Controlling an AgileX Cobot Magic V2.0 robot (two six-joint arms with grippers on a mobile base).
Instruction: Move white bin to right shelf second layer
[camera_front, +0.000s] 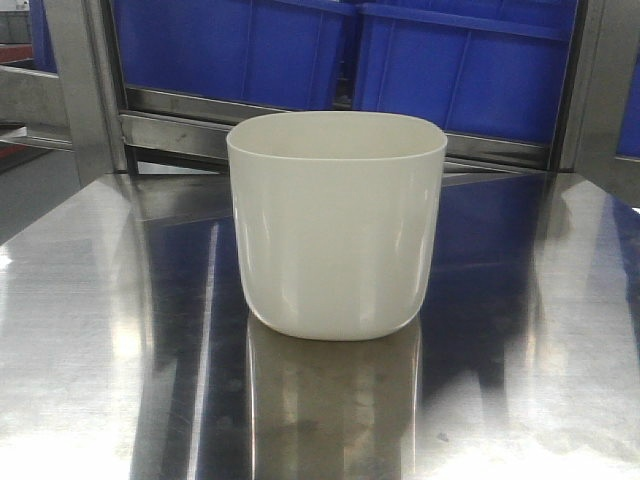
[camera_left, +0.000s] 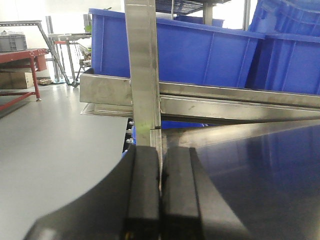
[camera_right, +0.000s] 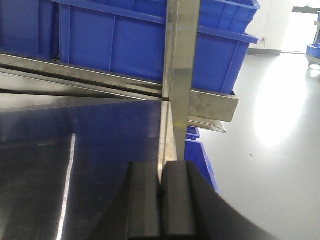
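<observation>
- Bin (camera_front: 335, 225), frame centre: glossy cream-white plastic, smooth walls.
- Table (camera_front: 90, 360), lower frame: polished steel, mirror-bright, streaked with reflections.
- Crates (camera_front: 450, 60), top: blue plastic, dull sheen.
- Rail (camera_front: 180, 130), upper left: brushed steel, scuffed.
- Left gripper (camera_left: 160, 162) and right gripper (camera_right: 160, 175): matt black, smooth.
- Floor (camera_left: 50, 150), left: smooth grey, faintly glossy.

The left claw (camera_left: 160, 150) is all black. It has two flat, blocky fingers (camera_left: 144, 190) with square tops, and only a thin dark line runs between them. Beside each finger a smooth black piece curves out and down, and it shines a little. The right claw (camera_right: 160, 167) looks just the same. It has two plain black fingers (camera_right: 176, 200) with dull faces, a thin line between them, and curved black sides.
</observation>
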